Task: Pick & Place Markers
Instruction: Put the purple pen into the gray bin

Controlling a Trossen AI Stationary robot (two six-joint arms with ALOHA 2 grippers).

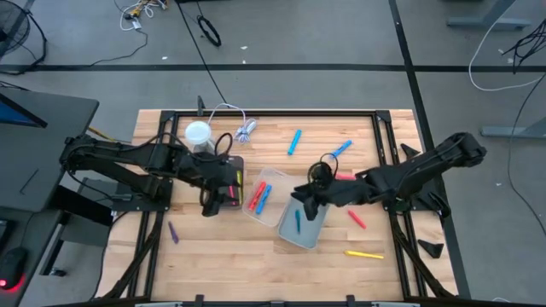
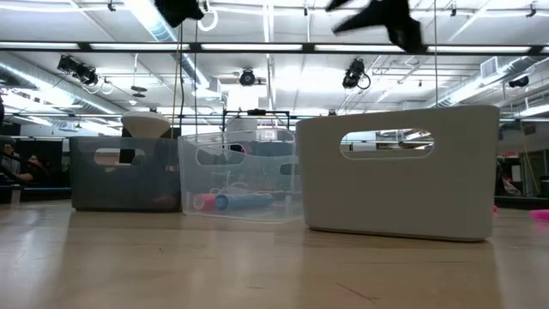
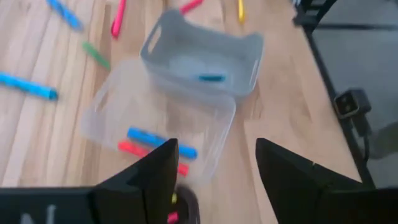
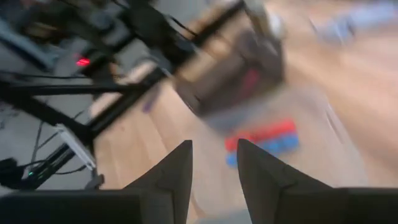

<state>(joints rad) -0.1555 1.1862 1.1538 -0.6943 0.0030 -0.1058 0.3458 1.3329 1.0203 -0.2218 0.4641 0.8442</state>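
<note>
Nowhere legible writing on markers (image 1: 260, 198)

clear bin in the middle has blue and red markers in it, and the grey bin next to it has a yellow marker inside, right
Not quite. The clear bin does hold blue and red markers, but the marker in the grey bin is blue, not yellow. The high view shows this, and the left wrist view agrees.
</note>
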